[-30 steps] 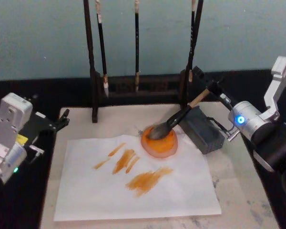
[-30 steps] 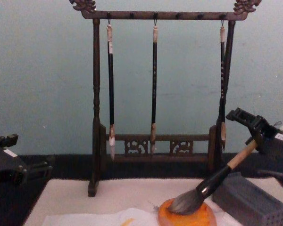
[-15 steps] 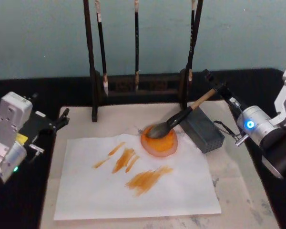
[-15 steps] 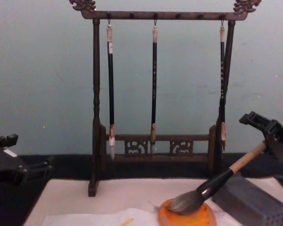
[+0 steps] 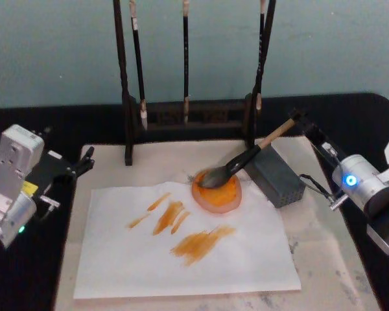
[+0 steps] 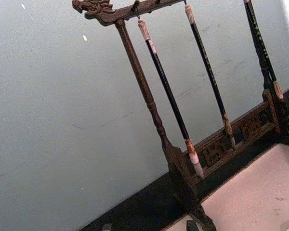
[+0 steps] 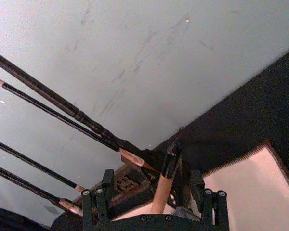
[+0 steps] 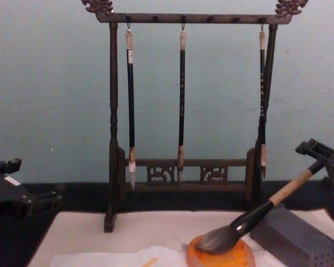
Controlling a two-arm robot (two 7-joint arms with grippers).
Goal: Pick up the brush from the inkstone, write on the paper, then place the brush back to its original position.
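The right pincer (image 5: 313, 134) has drawn back rightward off the brush (image 5: 246, 158).

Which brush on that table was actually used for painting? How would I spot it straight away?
Start at the tall dark wooden rack behind the off-white mat, then look down to the small round orange dish beside the grey block. The big brush lies slanted with its bushy grey-brown tip in that dish. Unlike the three thin dark brushes hanging upright, it has a thick tan wooden handle.
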